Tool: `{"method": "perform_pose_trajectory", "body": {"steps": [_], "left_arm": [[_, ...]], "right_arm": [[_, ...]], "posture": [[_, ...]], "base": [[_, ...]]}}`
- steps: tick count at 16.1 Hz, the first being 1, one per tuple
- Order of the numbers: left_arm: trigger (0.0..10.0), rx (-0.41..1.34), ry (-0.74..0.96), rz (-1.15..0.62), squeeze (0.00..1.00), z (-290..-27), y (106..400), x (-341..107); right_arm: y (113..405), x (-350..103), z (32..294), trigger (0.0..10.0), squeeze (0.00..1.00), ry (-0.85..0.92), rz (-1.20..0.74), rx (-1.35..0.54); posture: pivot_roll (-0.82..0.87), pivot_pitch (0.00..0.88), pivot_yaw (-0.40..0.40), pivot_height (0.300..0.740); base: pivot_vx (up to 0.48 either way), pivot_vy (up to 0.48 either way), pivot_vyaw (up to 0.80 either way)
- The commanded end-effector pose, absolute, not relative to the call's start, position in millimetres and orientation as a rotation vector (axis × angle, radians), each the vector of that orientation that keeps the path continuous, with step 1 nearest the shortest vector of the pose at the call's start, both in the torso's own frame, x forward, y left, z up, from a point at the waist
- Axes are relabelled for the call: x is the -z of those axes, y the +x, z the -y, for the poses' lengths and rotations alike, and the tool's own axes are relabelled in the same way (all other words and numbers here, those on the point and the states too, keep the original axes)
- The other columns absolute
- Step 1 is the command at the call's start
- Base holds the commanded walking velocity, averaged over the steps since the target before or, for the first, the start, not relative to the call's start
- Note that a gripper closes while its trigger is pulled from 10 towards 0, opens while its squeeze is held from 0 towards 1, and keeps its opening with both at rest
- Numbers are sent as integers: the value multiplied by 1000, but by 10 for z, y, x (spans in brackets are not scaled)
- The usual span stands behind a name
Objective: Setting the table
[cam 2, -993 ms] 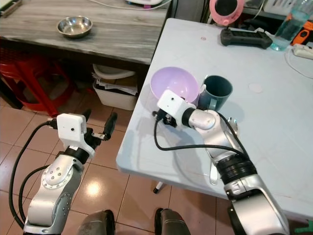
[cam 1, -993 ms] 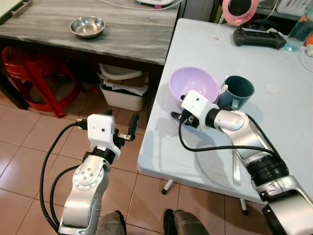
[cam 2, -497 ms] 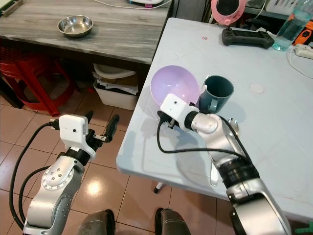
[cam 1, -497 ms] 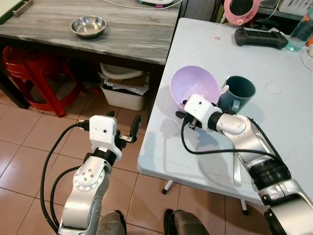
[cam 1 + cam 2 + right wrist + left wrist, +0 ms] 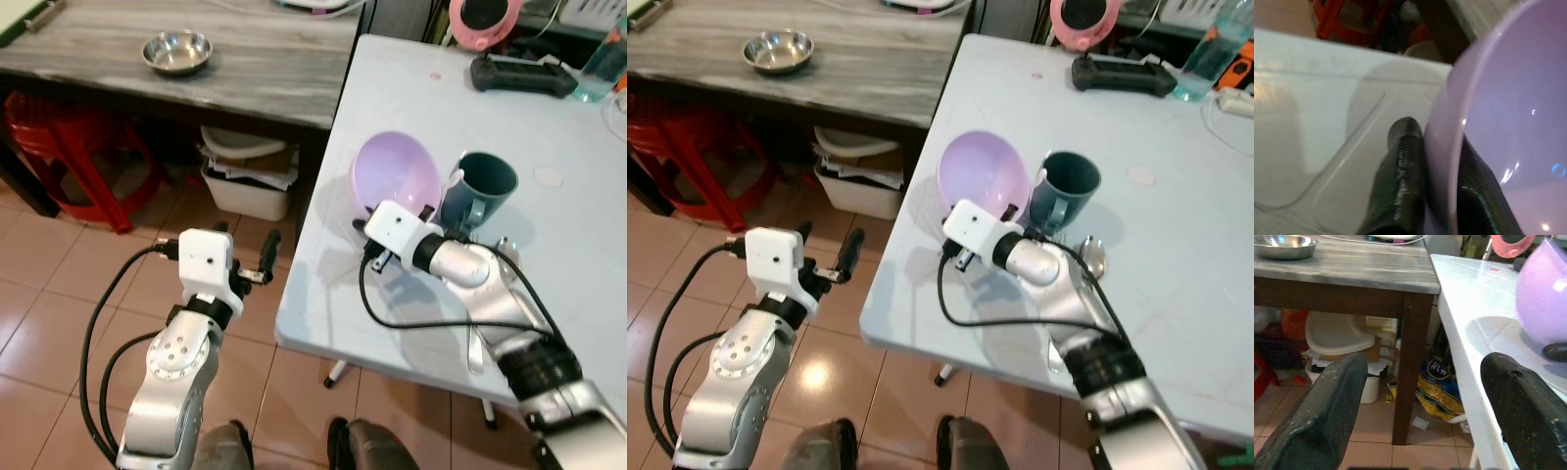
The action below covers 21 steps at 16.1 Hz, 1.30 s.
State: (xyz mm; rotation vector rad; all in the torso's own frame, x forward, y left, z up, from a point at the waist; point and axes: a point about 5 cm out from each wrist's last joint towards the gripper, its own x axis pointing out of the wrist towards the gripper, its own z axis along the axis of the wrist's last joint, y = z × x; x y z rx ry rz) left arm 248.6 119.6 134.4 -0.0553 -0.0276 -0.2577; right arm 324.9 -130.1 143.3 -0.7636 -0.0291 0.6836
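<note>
1. Far left of the white table [image 5: 392, 108], a red stool [image 5: 69, 147] stands under the grey wooden table [image 5: 245, 59], which carries a steel bowl [image 5: 176, 52].
2. The left gripper [image 5: 245, 257] hangs over the tiled floor off the white table's left edge, its two black fingers spread wide with nothing between them.
3. Under the wooden table, beside the white table's left edge, sit a white bin and a box of papers [image 5: 245, 176].
4. The purple bowl [image 5: 395, 174] is near the white table's left edge. It is tipped up on its side, its mouth facing toward the robot and to the right, raised at the left.
5. The right gripper [image 5: 1437, 161] pinches the bowl's near rim, one finger [image 5: 1403, 171] outside the wall and one inside, closed down on it.
6. A dark teal mug [image 5: 478, 186] stands upright just right of the bowl, touching or nearly touching it.
7. A metal spoon [image 5: 475, 338] lies partly under the right arm.
8. At the table's far end lie a black controller [image 5: 519, 75] and a pink round object [image 5: 487, 20].
</note>
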Motion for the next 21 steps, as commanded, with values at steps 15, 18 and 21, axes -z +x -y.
{"method": "perform_pose_trajectory", "body": {"steps": [15, 18, 21], "left_arm": [[10000, 231, 72, 26, 0, -1251, 2487, -1284], [10000, 187, 61, 33, 0, -1305, 2519, -1270], [10000, 192, 101, 75, 0, -1326, 2608, -1343]], "right_arm": [[2855, -1686, 1210, 10000, 0, -325, 237, -422], [2850, -1626, 1264, 10000, 0, -185, 185, -273], [2869, -1587, 1233, 10000, 0, -169, 160, -246]], "posture": [[-13, 140, -12, 740], [-8, 126, -13, 740], [-7, 124, -14, 740]], "base": [[0, 409, 0], [80, 421, 0], [278, 390, 0]]}}
